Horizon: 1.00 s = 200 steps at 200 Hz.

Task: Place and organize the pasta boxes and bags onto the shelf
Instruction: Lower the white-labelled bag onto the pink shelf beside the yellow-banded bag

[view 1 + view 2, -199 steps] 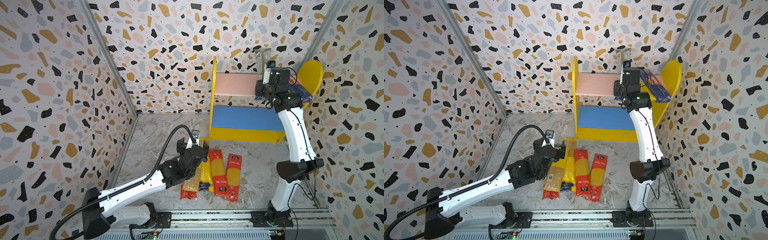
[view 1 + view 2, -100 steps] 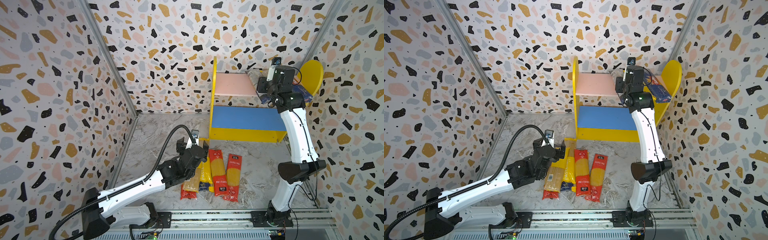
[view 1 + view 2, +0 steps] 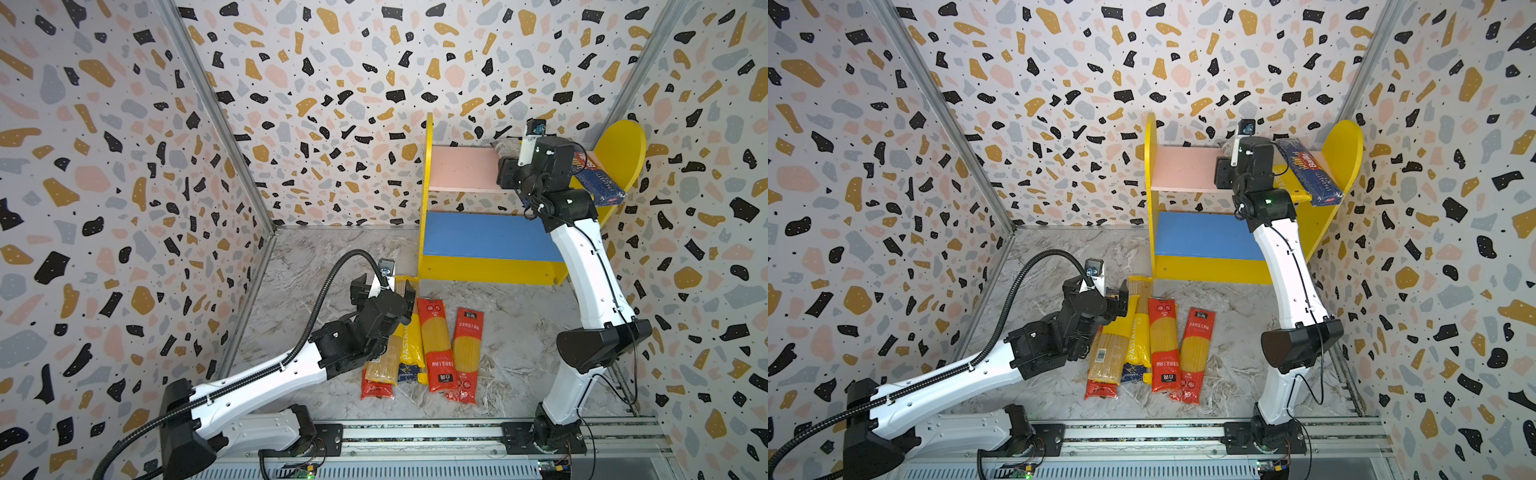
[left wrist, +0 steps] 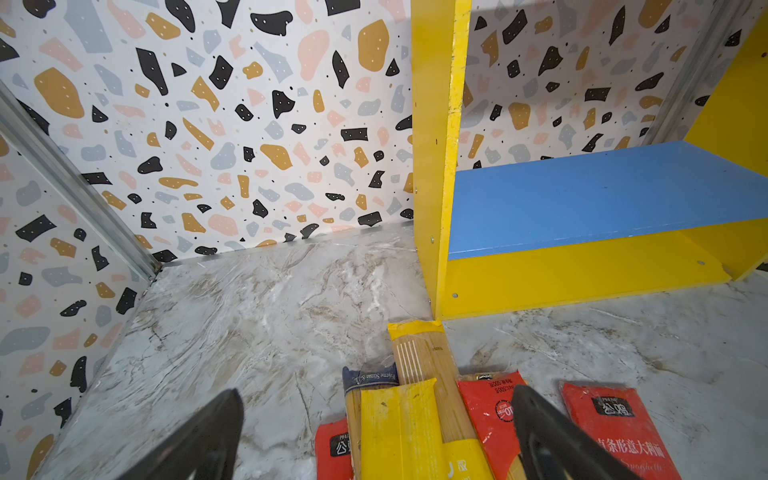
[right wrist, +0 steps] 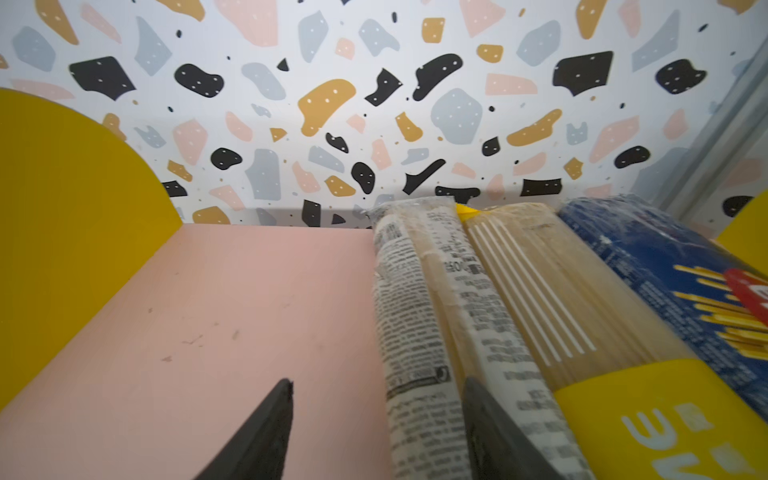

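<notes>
- My right jaws stand apart over the shelf's pink upper board (image 5: 208, 332); a clear spaghetti pack (image 5: 419, 316) lies there, near the Barilla pack (image 5: 665, 282).
- My left jaws gape above the PASTATIME pack (image 3: 1136, 336) on the surface (image 3: 519, 316).

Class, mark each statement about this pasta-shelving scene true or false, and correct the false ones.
1. A yellow PASTATIME pack lies on the floor. True.
2. The blue lower board is bare. True.
3. The Barilla pack lies on the floor. False: it is up on the pink upper board, at its right end.
4. The left gripper is clamped shut on pasta. False: its jaws stand open, holding nothing.
</notes>
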Each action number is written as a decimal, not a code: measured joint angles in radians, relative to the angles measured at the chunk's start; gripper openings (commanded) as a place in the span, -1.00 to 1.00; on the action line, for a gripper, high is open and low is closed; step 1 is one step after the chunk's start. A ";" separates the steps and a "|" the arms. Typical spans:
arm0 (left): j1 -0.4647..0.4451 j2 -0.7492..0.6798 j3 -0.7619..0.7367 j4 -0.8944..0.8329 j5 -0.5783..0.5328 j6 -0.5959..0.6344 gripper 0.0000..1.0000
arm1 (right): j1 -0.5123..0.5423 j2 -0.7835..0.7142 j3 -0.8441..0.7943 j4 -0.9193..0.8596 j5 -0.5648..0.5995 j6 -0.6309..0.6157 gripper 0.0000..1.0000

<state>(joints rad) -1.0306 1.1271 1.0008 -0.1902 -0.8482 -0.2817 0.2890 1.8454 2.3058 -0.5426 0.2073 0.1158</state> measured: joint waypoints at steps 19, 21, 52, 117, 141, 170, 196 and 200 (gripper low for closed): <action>0.000 -0.020 -0.008 -0.003 -0.008 -0.002 0.99 | 0.019 0.031 0.014 0.020 -0.006 0.007 0.29; 0.000 -0.022 -0.008 -0.003 -0.008 -0.002 0.99 | 0.021 0.036 0.019 0.020 -0.006 0.007 0.29; 0.000 -0.033 -0.017 -0.003 -0.023 -0.001 0.99 | 0.023 0.127 0.101 0.023 -0.014 0.020 0.29; 0.002 -0.032 -0.030 0.000 -0.030 0.005 0.99 | 0.027 0.200 0.151 0.045 0.045 0.021 0.29; 0.004 -0.029 -0.031 0.003 -0.029 0.008 0.99 | 0.017 0.202 0.152 0.048 0.066 0.022 0.29; 0.009 -0.021 -0.031 0.005 -0.029 0.009 0.99 | -0.009 0.203 0.157 0.048 0.065 0.023 0.29; 0.012 -0.013 -0.031 0.006 -0.025 0.009 0.99 | -0.016 0.203 0.158 0.046 0.066 0.024 0.30; 0.013 -0.011 -0.031 0.006 -0.025 0.009 0.99 | -0.016 0.203 0.158 0.046 0.066 0.024 0.29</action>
<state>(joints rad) -1.0172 1.1156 0.9703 -0.1841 -0.8730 -0.2729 0.2726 2.0483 2.4641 -0.4969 0.2733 0.1398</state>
